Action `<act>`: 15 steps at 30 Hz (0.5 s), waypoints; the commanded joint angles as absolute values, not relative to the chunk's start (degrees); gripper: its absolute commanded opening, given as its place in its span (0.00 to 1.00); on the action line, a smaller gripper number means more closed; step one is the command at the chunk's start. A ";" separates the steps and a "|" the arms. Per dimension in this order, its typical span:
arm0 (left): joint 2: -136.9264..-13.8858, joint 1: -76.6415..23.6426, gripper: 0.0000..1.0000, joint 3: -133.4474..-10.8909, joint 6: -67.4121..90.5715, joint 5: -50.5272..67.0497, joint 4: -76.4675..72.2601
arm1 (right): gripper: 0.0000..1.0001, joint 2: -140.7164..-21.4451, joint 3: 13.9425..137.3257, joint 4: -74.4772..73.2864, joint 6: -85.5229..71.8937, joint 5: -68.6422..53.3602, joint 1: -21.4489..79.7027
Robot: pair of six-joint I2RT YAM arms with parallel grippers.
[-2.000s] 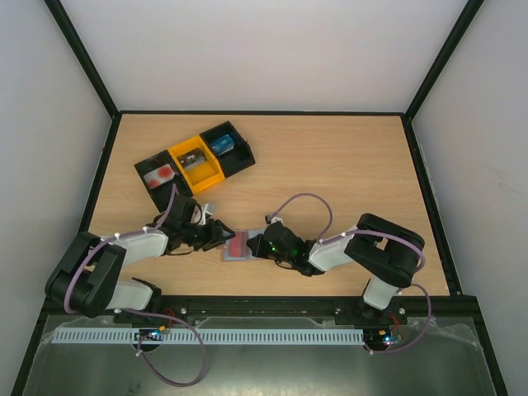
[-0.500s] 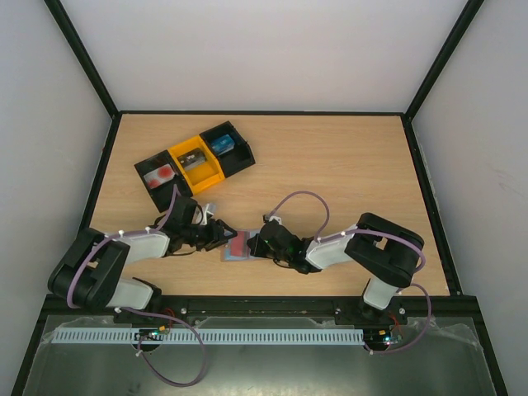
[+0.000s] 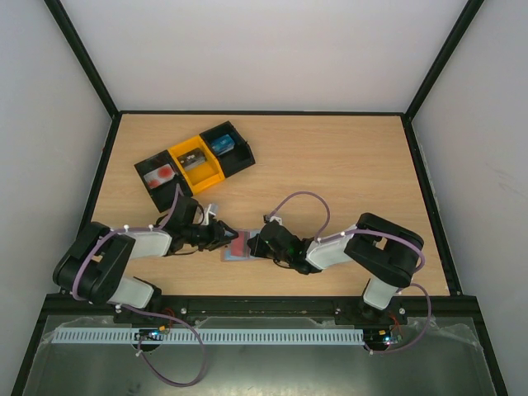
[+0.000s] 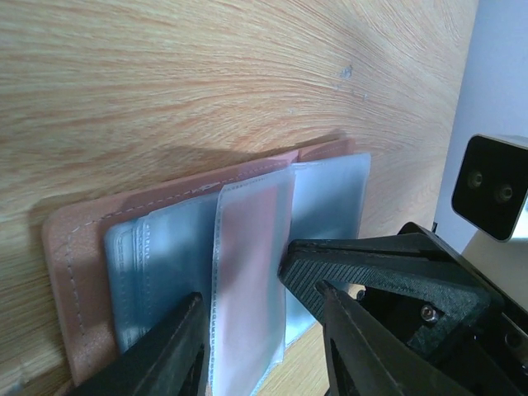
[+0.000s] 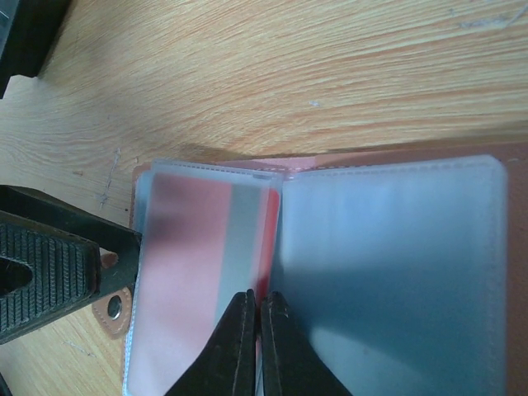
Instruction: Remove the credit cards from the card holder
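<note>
Card holder (image 5: 388, 264): lies open and flat on the table (image 3: 346, 181) between the two claw tips. Its long axis runs from one claw to the other, and its fold lies across that line.

Credit card (image 5: 186, 272): reddish, inside a frosted sleeve on the panel nearer the left claw (image 4: 260, 290). Its long axis is parallel to the fold and in line with the right claw's fingers.

Left claw: fingers spread wide, one on each side of the sleeve that holds the card, gripping nothing.

Right claw (image 5: 258, 294): fingers pressed almost together at the fold, with a thin red edge of the card between their tips.

Right wrist view alone: a snap (image 5: 114, 308) on a tab at the holder's outer edge, just beside the left claw's ribbed finger. The panel beside the right claw is blue-grey.

Left wrist view alone: the brownish stitched rim, and the right claw's black tip touching the sleeve's edge from the opposite side.

Top view alone: a black-and-yellow tray (image 3: 244, 157) well beyond the left claw.
</note>
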State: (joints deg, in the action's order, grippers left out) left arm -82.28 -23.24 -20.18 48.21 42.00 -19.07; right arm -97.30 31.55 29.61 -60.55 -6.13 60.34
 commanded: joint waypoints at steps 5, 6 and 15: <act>-80.11 -23.55 0.38 -19.55 50.67 45.75 -22.12 | 0.05 -98.51 29.40 28.52 -60.31 -5.02 60.34; -79.92 -23.55 0.38 -19.64 50.99 46.07 -22.49 | 0.06 -98.40 29.26 29.12 -60.42 -5.08 60.35; -80.17 -26.03 0.38 -19.63 55.52 47.98 -27.86 | 0.16 -95.01 28.21 30.30 -59.51 -5.05 60.34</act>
State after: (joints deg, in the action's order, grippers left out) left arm -80.79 -24.40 -19.81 53.41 46.48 -24.40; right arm -97.01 29.78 33.30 -60.60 -6.50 60.34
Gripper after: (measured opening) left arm 0.378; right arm 0.143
